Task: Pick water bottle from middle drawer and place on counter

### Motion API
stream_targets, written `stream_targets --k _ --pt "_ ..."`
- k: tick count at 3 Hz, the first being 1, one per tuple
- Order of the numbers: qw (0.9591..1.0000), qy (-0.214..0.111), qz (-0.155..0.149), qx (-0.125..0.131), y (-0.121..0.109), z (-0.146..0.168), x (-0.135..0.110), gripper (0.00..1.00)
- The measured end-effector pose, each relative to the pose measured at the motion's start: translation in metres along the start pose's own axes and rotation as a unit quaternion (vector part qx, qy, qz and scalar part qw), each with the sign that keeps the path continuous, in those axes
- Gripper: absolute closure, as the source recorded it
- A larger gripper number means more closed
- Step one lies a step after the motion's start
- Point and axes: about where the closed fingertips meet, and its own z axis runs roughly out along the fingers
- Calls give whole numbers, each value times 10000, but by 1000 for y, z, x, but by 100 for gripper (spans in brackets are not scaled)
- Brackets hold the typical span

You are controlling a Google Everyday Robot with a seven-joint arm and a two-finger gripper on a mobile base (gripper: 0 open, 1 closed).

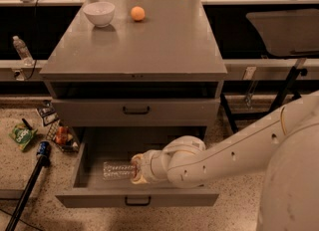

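Clear ribbed water bottle [116, 170] in middle drawer [94, 198] — gripper [136, 172] at its end.

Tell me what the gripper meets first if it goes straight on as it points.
The water bottle: the gripper, inside the open middle drawer, points leftward in the view at it lying there. Beyond it, probably the drawer's left wall.

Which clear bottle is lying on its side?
The water bottle in the open middle drawer, at the gripper; the other bottle stands upright on the ledge at left.
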Motion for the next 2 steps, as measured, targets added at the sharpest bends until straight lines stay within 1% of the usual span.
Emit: stream_targets --k 1,2 --pt "9996 147 -250 -57 -6 -11 -24 100" --pt "9995 248 -217 29 -16 -26 -33 100"
